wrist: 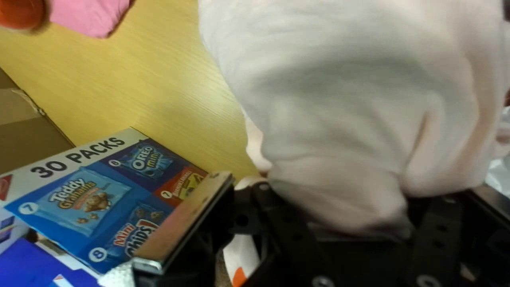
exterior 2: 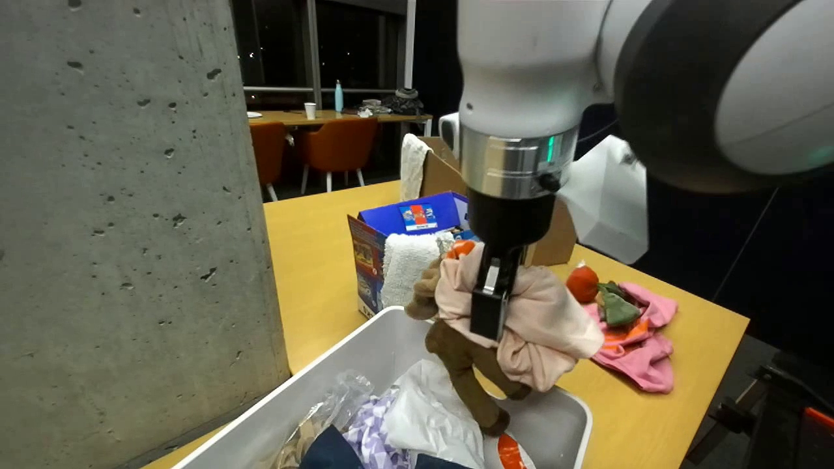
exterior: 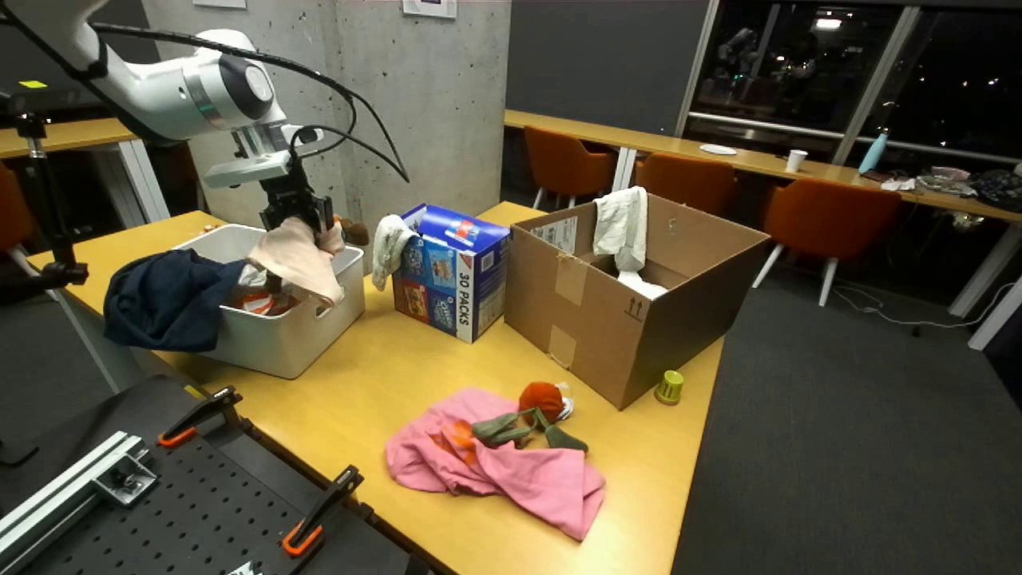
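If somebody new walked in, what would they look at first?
Probably the pale pink cloth bunched between the black jaws over the white bin, with a brown plush toy poking out beneath. Next comes the bright pink cloth on the yellow table, with a round orange thing at its edge. Then the blue snack box marked 30 PACKS, between the bin and the cardboard box.

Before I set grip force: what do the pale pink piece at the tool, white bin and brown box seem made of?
Pale pink piece: probably soft, matte cloth; it bunches and folds. White bin: likely smooth molded plastic, with rounded corners. Brown box: cardboard, it seems; matte, stiff panels with printed markings.
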Robot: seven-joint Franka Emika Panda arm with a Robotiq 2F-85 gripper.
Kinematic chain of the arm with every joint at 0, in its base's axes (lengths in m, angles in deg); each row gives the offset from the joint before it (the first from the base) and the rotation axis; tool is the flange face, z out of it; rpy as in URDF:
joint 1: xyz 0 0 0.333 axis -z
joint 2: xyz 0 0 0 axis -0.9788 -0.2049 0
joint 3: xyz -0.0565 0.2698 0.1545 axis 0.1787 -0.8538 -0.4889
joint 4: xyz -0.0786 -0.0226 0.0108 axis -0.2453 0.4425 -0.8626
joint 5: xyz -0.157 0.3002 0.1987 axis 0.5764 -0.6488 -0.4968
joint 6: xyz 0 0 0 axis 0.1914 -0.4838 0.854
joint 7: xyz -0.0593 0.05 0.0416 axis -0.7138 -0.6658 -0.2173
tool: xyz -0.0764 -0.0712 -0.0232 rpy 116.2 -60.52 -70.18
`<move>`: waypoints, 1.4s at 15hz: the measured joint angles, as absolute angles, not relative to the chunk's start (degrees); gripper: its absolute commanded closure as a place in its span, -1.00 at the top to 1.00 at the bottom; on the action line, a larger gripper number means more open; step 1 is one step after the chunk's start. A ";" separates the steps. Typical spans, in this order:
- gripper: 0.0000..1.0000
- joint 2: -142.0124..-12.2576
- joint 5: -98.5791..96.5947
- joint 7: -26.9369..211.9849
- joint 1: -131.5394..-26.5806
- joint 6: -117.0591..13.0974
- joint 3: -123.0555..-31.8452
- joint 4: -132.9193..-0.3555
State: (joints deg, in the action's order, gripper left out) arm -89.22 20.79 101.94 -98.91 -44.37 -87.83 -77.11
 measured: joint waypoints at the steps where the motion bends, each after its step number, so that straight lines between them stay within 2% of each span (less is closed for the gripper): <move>1: -0.96 -91.81 20.78 100.92 -99.32 -44.12 -87.82 -74.67; 2: -0.96 -94.23 20.79 100.07 -99.82 -43.45 -87.82 -72.17; 3: -0.76 -96.47 20.78 99.24 -100.41 -42.59 -87.81 -69.70; 4: -0.32 -98.39 20.78 98.52 -101.02 -41.85 -87.78 -67.42; 7: -0.09 -102.14 20.78 96.95 -102.48 -39.80 -87.63 -62.05; 14: 0.92 -99.41 20.87 96.49 -103.51 -39.05 -87.16 -59.48; 16: 1.00 -96.39 20.98 96.94 -103.50 -39.27 -86.74 -61.01; 21: 1.00 -88.01 21.58 99.88 -101.65 -43.41 -84.99 -69.02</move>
